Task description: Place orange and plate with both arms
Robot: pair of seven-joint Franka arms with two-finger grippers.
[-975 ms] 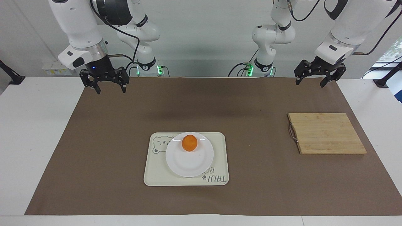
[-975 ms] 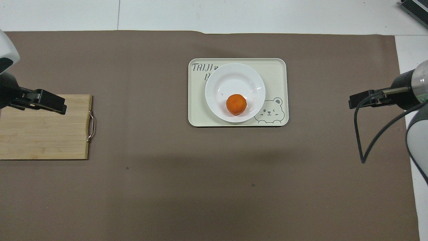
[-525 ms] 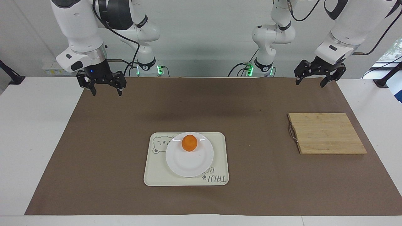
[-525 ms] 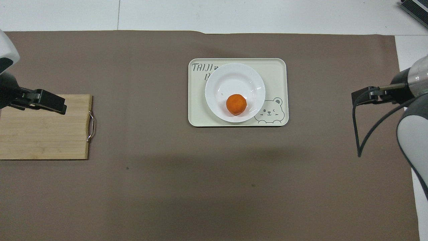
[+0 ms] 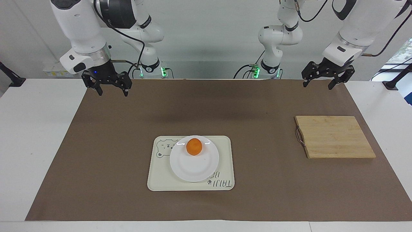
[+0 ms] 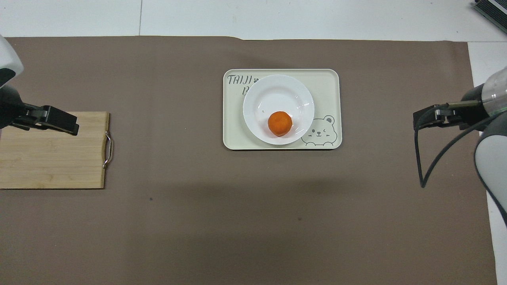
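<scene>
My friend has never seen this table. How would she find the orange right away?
Look at the middle of the brown mat, where a cream tray with a bear drawing lies. A round white plate sits on that tray, and the orange rests on the plate's edge nearer the robots. It is the only small, round, bright-orange thing there; the wooden board toward the left arm's end is flat and bare.

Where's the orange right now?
The orange sits on the plate, at its edge nearer the robots; the plate rests on the tray, mid-table.
</scene>
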